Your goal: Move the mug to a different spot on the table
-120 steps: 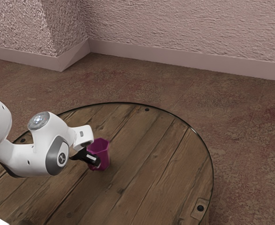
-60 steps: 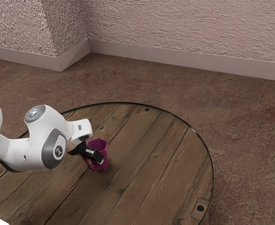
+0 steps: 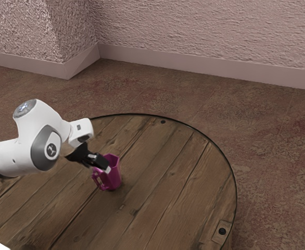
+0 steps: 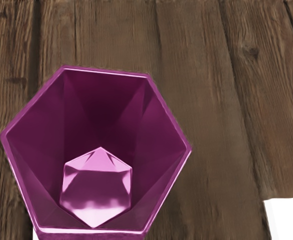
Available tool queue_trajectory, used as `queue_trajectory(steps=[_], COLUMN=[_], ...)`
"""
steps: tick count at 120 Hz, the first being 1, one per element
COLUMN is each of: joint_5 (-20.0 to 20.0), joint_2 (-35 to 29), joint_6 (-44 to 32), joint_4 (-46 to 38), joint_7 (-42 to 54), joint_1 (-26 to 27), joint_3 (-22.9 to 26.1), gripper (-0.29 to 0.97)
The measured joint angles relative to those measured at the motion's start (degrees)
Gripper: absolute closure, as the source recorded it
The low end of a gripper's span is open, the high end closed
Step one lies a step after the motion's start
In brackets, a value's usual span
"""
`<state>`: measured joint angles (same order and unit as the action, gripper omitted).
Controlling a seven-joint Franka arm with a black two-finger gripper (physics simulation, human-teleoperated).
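The magenta hexagonal mug (image 3: pixel 110 174) stands upright and empty on the round plank table (image 3: pixel 183 172). The table's near rim is well apart from the mug.

The black gripper (image 3: pixel 99 163) sits at the mug's upper rim, on the side toward the arm. I cannot tell whether the claw is spread or pinching the wall.

The main risk, as I judge it, is a hold that is too high and one-sided. If the mug is lifted by the rim alone, it could swing or slip out. If the claw only rests against the rim, a sideways push could tip the mug or skid it across the planks.
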<state>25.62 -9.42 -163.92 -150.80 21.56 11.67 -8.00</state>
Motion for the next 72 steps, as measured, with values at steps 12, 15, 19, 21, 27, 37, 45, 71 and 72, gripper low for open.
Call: queue_trajectory(steps=[12,15,19,21,27,37,45,71,72], joint_5=[-0.25,-0.38,-1.34,-1.97,-4.8,-9.36,-11.95,-16.47,-16.62], joint_2=[-1.46,-1.5,-1.35,-1.12,0.67,7.16,11.79,13.35,13.32], joint_6=[6.01,7.9,10.64,12.13,17.36,27.79,36.16,56.44,56.95], joint_4=[3.95,5.56,8.62,10.56,18.52,36.29,48.52,60.57,60.63], joint_7=[-0.05,-0.06,-0.08,-0.09,-0.26,-0.7,-1.01,-2.72,-2.8], joint_1=[-2.34,-3.41,-4.97,-5.65,-8.1,-10.8,-12.09,-11.02,-10.91], joint_3=[-0.05,-0.09,-0.11,-0.14,-0.16,-0.36,-0.6,-0.95,-0.98], gripper=[0.03,0.03,0.03,0.03,0.03,0.02,0.02,0.02,0.02])
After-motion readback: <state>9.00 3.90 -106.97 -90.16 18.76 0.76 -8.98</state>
